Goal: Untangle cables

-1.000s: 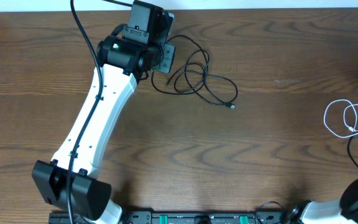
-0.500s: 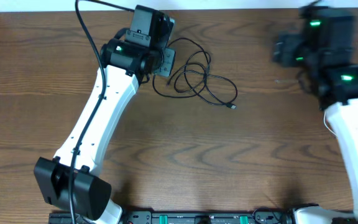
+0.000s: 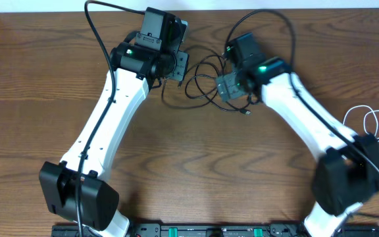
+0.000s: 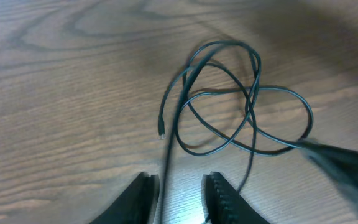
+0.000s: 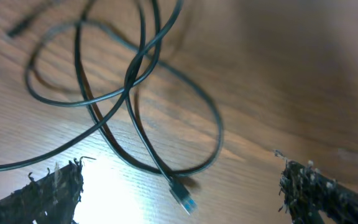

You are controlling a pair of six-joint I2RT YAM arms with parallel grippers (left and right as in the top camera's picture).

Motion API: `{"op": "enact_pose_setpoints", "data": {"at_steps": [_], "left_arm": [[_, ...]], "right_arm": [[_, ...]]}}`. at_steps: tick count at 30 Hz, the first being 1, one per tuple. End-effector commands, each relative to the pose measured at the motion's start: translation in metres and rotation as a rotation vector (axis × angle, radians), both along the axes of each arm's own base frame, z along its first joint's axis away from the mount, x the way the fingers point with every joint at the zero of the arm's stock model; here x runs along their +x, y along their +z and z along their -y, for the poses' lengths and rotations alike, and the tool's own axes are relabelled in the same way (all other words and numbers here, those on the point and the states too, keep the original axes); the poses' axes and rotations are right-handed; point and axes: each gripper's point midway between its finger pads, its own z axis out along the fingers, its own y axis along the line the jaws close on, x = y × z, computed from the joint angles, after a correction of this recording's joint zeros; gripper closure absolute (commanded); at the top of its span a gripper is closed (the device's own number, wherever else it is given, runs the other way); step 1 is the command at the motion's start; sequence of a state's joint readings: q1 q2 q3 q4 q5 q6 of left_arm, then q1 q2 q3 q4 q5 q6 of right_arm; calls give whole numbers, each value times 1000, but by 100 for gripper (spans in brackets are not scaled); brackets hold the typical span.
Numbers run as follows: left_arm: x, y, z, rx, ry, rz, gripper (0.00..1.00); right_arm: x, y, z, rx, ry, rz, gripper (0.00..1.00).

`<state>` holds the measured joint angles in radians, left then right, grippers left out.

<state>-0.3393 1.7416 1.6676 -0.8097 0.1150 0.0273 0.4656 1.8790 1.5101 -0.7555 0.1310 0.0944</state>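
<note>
The white cable [image 3: 372,125] loops by the right edge of the tabletop [image 3: 196,171]. Toward the far edge coils a black cable [image 3: 206,85]. The right end effector [image 5: 179,174] gapes wide above its plug [image 5: 184,200], empty, and the left end effector [image 4: 179,186] stands slightly parted around one strand.

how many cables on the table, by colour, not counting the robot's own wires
black cable: 2
white cable: 1
total: 3
</note>
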Motion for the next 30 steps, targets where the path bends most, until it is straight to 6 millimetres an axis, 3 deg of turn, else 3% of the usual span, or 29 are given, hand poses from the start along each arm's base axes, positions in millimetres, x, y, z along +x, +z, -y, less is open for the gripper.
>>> {"op": "enact_pose_setpoints", "data": {"at_steps": [1,5,8,13,16,25,30], "left_arm": [[-5,18,4,-37,-18,19,55],[-12,15,7,-50,-33,-11,42],[-12,15,6,-47,-32,-9,43],[-10,17,6,-48,-33,0,43],[-11,16,6,-46,-33,-6,43],[-16,12,4,-37,-33,-31,43],[-16,12,4,-37,-33,-32,43]], "right_arm": [[8,-22,-10,-18,16,-7,1],[12,-39,-14,-22,21,-19,1],[17,-39,-21,-4,58,0,1],[30,-30,-44,93,109,58,14],[35,-31,-51,122,109,73,16],[28,-84,-63,149,99,-31,17],[26,-92,-64,141,102,-47,17]]}}
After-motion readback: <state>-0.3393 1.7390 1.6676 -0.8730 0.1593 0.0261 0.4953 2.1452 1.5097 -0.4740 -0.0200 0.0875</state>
